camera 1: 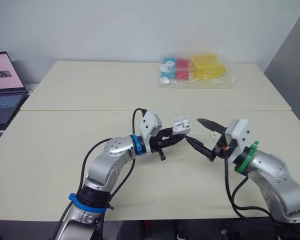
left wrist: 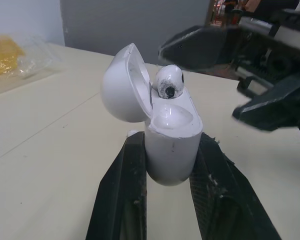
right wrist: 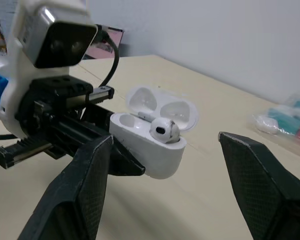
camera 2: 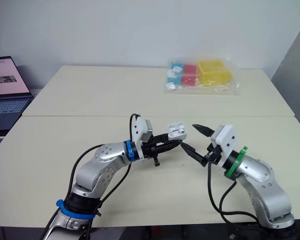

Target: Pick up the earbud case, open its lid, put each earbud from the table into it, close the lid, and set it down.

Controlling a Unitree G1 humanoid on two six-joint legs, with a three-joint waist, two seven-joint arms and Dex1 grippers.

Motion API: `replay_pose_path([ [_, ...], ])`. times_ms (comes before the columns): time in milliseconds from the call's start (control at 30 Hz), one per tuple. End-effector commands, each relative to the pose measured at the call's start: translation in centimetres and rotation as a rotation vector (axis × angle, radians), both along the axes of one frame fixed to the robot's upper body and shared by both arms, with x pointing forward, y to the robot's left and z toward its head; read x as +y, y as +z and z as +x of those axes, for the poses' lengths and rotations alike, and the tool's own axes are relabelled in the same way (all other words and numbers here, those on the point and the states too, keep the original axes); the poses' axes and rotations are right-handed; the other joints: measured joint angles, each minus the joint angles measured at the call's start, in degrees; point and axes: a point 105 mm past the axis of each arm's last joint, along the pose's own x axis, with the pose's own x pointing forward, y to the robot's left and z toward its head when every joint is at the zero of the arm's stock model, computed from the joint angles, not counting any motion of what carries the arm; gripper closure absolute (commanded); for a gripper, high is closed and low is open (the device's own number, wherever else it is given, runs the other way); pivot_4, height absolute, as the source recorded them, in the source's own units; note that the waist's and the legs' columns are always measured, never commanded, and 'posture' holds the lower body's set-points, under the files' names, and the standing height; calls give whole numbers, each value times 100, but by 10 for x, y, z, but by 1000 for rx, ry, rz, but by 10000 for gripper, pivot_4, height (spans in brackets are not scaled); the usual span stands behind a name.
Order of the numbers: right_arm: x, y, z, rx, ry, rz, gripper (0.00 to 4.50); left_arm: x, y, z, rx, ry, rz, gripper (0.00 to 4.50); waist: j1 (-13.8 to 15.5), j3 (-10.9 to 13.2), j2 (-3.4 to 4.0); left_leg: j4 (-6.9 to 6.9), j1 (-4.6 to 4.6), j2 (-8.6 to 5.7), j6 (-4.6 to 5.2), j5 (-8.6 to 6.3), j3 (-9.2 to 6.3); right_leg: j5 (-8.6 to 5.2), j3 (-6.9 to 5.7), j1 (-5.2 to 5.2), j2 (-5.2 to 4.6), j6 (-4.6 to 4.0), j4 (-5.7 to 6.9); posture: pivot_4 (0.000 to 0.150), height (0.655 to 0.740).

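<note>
Glossy white plastic earbud case (left wrist: 171,145)

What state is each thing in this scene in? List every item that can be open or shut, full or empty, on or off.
Case: open, held aloft.
Earbud: sitting in one slot of the case; the other slot is empty.
Left end effector: shut on the case.
Right end effector: open, empty.
Laptop: open, screen lit.

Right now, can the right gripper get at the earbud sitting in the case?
Probably yes. The left gripper holds the case with its lid tipped back, the earbud pokes up uncovered, and the right gripper is open close by with nothing between.
</note>
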Motion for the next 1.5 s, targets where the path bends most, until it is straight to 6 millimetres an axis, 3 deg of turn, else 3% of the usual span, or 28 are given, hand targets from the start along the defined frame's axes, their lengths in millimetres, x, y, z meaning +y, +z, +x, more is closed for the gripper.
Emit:
replay_pose_path([
  [33, -14, 12, -10, 22, -1, -1, 9053, 3, 11, 0, -68, 11, -13, 37335, 1, 0, 0, 0, 0, 0, 0, 0, 0, 0, 0, 1, 0, 0, 0, 1500, 7400],
  [167, -50, -16, 4, 209, -190, -110, 9053, 6, 5, 0, -99, 8, 30, 37335, 6, 0, -1, -1, 0, -1, 0, 0, 1, 0, 1, 2, -2, -1, -3, 1500, 7400],
  [267, -70, -38, 23, 266, -419, -331, 9053, 6, 3, -1, -107, -1, 38, 37335, -20, 0, 0, 0, 4, -2, 0, 0, 9, 0, 6, -1, -5, -2, 0, 1500, 7400],
  [533, -79, -51, 77, 442, -607, -226, 9053, 0, -3, -9, -123, -46, 65, 37335, -17, 1, -1, -3, 0, 2, 0, 0, 5, -1, 4, -4, 3, -3, -2, 1500, 7400],
  [733, -88, -69, 105, 517, -709, -211, 9053, 1, -4, -9, -125, -42, 69, 37335, -4, 1, -1, -5, -15, -3, 2, -1, 12, 0, 6, -13, -1, 1, -14, 1500, 7400],
  [1033, -74, -90, 105, 577, -670, -175, 9053, 1, -5, -9, -122, -38, 70, 37335, -12, 1, 0, -8, -12, 4, 2, -1, 8, 0, 7, -13, 5, 1, -10, 1500, 7400],
  [1300, -75, -96, 101, 631, -677, -166, 9053, 1, -5, -8, -124, -36, 72, 37335, -15, 0, 0, -7, -9, 3, 2, -1, 8, 0, 7, -11, 4, 1, -6, 1500, 7400],
  [1500, -73, -96, 98, 638, -667, -173, 29015, 1, -5, -9, -123, -37, 73, 37335, -14, 0, 0, -6, -9, 3, 2, -1, 8, 0, 7, -10, 3, 1, -6, 1500, 7400],
])
